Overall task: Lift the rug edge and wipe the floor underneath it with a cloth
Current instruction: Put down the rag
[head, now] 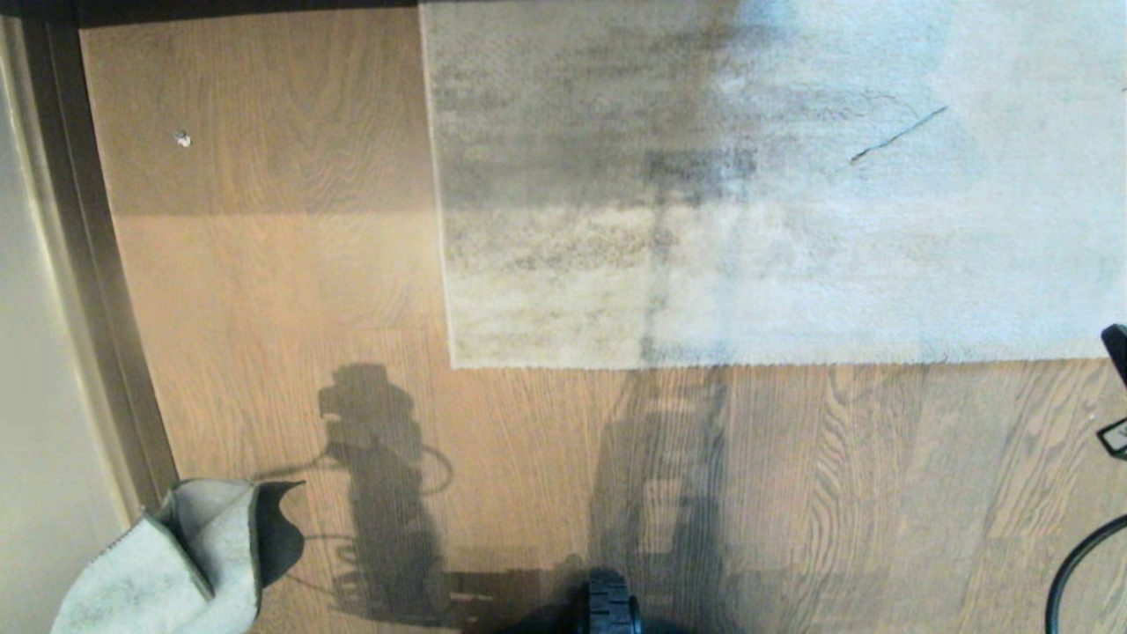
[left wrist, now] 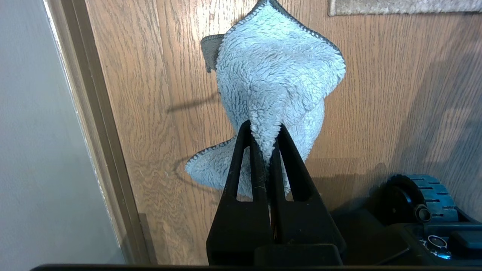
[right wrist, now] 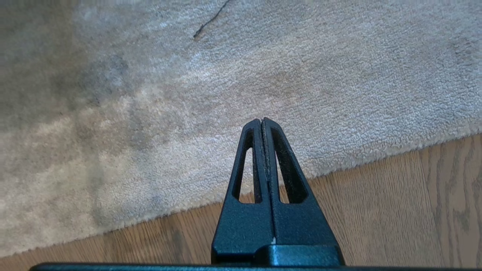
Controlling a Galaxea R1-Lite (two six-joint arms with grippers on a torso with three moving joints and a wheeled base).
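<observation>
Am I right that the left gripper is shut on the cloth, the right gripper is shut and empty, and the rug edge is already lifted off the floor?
Not quite. The rug edge lies flat on the floor, as the right wrist view shows. The left gripper is shut on the cloth, and the right gripper is shut and empty.

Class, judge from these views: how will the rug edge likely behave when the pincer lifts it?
The rug edge lies flat with short pile, so it probably bends rather than staying stiff. The rug spreads wide, so it likely feels heavy and drags. The shut right pincer must open first.
</observation>
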